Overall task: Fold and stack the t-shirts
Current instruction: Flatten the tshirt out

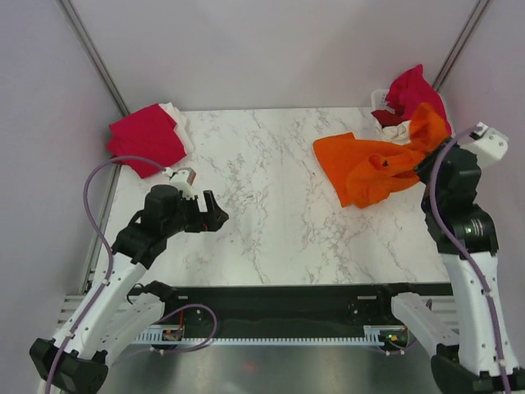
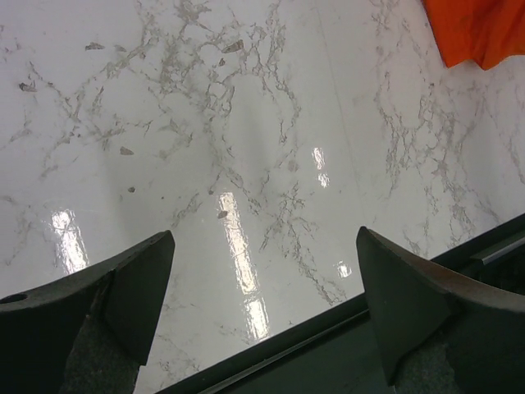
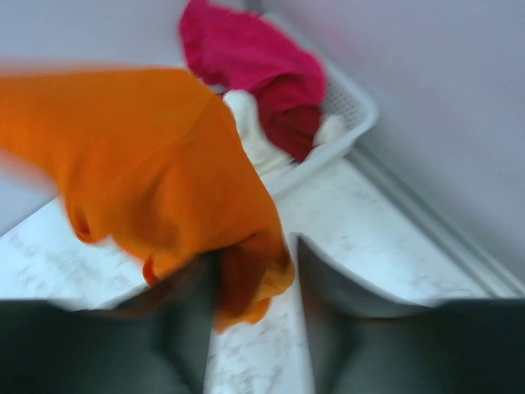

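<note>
A bright orange t-shirt [image 1: 369, 168] lies partly on the marble table [image 1: 271, 205] at the back right, one end raised toward the basket. My right gripper [image 1: 421, 162] is opening around a bunch of it; the right wrist view, blurred, shows the orange cloth [image 3: 156, 156] filling the gap between the fingers [image 3: 250, 287]. A crimson-pink shirt [image 1: 414, 90], white cloth [image 1: 395, 129] and dark red cloth [image 1: 382, 120] sit in the basket. A crimson shirt [image 1: 146, 139] lies over white cloth [image 1: 177, 120] at the back left. My left gripper [image 1: 215, 215] [image 2: 262, 283] is open and empty over bare marble.
The white slotted basket [image 3: 353, 103] stands in the back right corner, against the wall. A black rail [image 1: 287, 295] runs along the table's near edge. Grey walls close in the table on three sides.
</note>
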`<action>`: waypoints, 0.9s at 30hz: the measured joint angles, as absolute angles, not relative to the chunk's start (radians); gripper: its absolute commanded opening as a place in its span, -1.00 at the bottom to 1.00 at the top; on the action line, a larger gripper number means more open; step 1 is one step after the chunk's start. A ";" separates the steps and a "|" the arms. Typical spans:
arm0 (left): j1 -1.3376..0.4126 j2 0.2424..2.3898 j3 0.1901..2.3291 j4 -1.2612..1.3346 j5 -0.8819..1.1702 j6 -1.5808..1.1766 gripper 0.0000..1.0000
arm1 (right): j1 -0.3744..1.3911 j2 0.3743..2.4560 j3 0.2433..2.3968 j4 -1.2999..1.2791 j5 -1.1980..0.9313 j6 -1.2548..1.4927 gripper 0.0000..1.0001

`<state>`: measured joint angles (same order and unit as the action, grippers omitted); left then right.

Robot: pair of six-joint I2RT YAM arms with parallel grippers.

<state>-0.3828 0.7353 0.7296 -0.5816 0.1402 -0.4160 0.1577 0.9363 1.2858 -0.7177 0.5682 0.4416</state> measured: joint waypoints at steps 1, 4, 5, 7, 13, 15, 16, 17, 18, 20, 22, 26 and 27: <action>-0.392 0.745 0.739 -0.582 0.132 -0.416 0.99 | 0.120 0.889 1.271 -0.715 0.597 0.458 0.95; -0.448 0.802 0.788 -0.584 0.105 -0.417 0.99 | 0.059 0.843 1.171 -0.717 0.620 0.484 0.96; -0.474 0.826 0.805 -0.582 0.094 -0.417 0.99 | 0.055 0.863 1.134 -0.720 0.603 0.494 0.96; -0.522 0.873 0.835 -0.580 0.076 -0.417 0.99 | 0.053 0.936 1.053 -0.733 0.548 0.513 0.96; -0.616 0.986 0.867 -0.573 0.023 -0.418 1.00 | 0.053 1.013 0.883 -0.748 0.313 0.529 0.96; -0.625 1.029 0.875 -0.562 0.019 -0.424 1.00 | 0.053 0.976 0.852 -0.725 0.253 0.529 0.96; -0.630 1.061 0.882 -0.551 0.018 -0.427 1.00 | 0.053 0.963 0.841 -0.713 0.233 0.528 0.96; -0.641 1.103 0.896 -0.536 0.019 -0.432 1.00 | 0.053 0.954 0.828 -0.701 0.211 0.529 0.96; -0.657 1.153 0.913 -0.516 0.020 -0.436 1.00 | 0.053 0.950 0.815 -0.683 0.187 0.529 0.96; -0.697 1.263 0.955 -0.466 0.029 -0.444 1.00 | 0.053 0.957 0.791 -0.658 0.146 0.529 0.96; -0.732 1.400 1.023 -0.417 0.060 -0.461 0.90 | 0.053 0.968 0.772 -0.642 0.112 0.529 0.96; -0.771 1.712 1.239 -0.321 0.138 -0.503 0.63 | 0.053 0.944 0.734 -0.606 0.052 0.531 0.96; -0.777 1.769 1.281 -0.293 0.155 -0.516 0.59 | 0.053 0.928 0.727 -0.602 0.044 0.532 0.96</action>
<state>-0.7769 1.7691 1.2812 -0.2932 0.1555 -0.5156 0.0528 0.9283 0.7265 -0.6018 0.0441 0.5316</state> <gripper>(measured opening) 0.837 0.979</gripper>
